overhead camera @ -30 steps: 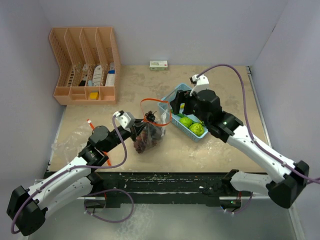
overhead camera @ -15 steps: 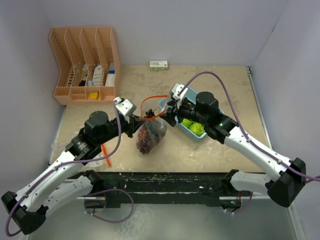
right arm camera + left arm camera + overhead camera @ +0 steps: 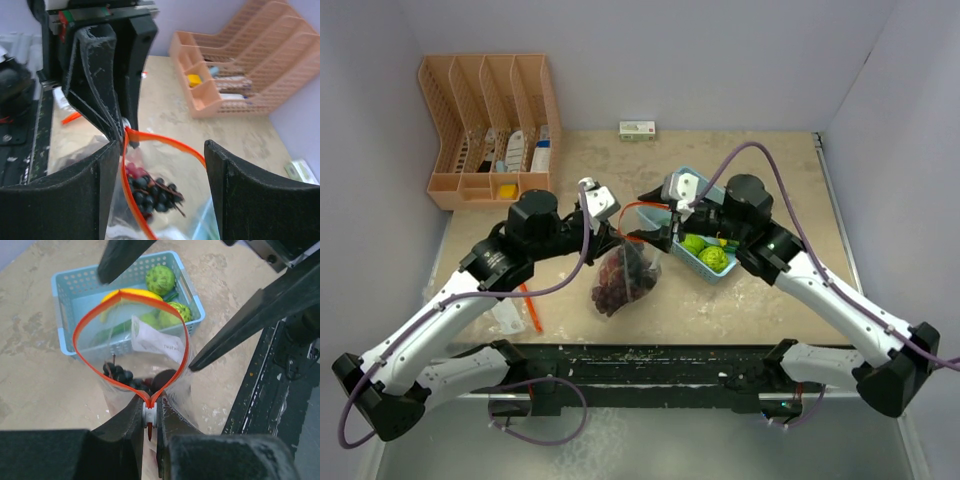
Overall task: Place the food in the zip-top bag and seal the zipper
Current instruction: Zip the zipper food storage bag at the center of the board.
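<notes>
The clear zip-top bag (image 3: pixel 625 275) with an orange zipper rim (image 3: pixel 132 340) hangs open, with a dark grape bunch (image 3: pixel 152 192) inside it. My left gripper (image 3: pixel 150 407) is shut on the white zipper slider (image 3: pixel 150 416) at the near end of the rim. My right gripper (image 3: pixel 170 170) is open, its fingers (image 3: pixel 92 195) straddling the bag's mouth from the far side. The light-blue basket (image 3: pixel 62 315) behind the bag holds a yellow banana (image 3: pixel 132 292), bumpy green fruits (image 3: pixel 161 279) and a long green vegetable, partly hidden by the bag.
A peach desk organizer (image 3: pixel 490 130) stands at the back left. A small white-green box (image 3: pixel 637 129) lies against the back wall. An orange pen and crumpled clear plastic (image 3: pixel 520 312) lie near the front left edge. Walls close in on both sides.
My left arm has risen a little, carrying the bag by its slider. My right gripper has moved left from the basket to the bag's mouth.
</notes>
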